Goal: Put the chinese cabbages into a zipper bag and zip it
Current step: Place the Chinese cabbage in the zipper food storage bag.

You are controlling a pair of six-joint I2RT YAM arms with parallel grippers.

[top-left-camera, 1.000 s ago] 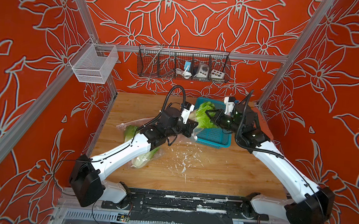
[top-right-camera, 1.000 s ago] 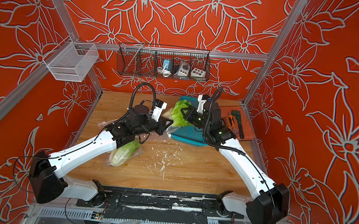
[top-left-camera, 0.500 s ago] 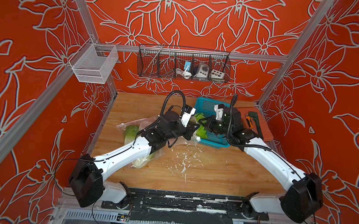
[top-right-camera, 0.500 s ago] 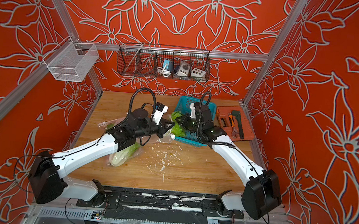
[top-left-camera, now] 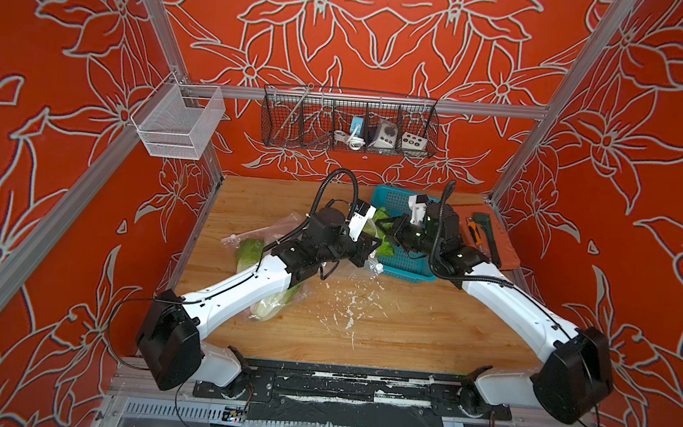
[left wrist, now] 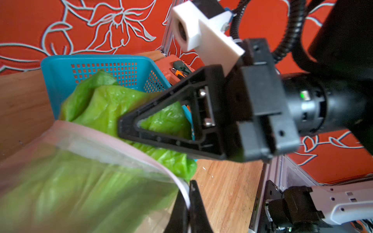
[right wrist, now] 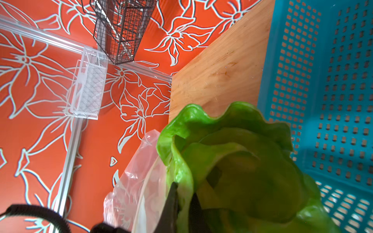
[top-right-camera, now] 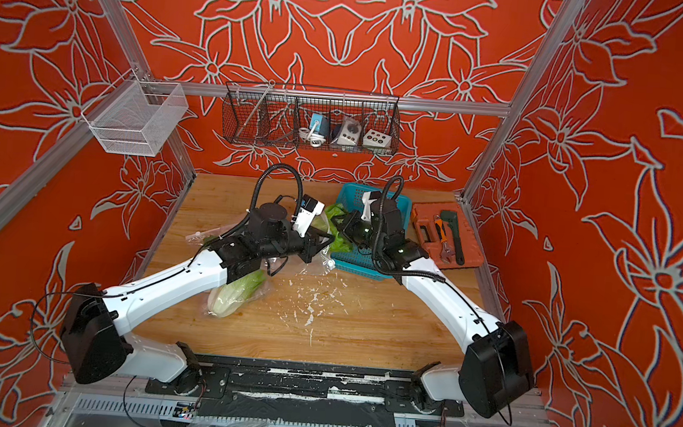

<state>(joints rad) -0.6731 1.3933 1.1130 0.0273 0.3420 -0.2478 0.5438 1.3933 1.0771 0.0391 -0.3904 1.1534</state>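
Left wrist view is showing the left gripper clamping flat on the rim of the zipper bag, holding the mouth raised and facing the blue basket. Blurred green leaf is lying inside the bag below that rim. The right gripper is reaching across from the basket side, carrying the held chinese cabbage at the bag's mouth. Part of the head is sitting behind the rim, and whether it is inside cannot be told. Right wrist view is showing that gripper's jaws pinching narrow on a leaf of this cabbage, with the clear bag just beside it. In both top views the grippers are meeting almost tip to tip at the basket's near corner, above the wooden table. The bagged cabbage is resting on the table under the left forearm, white base toward the front edge. An orange tool case is sitting beside the basket.
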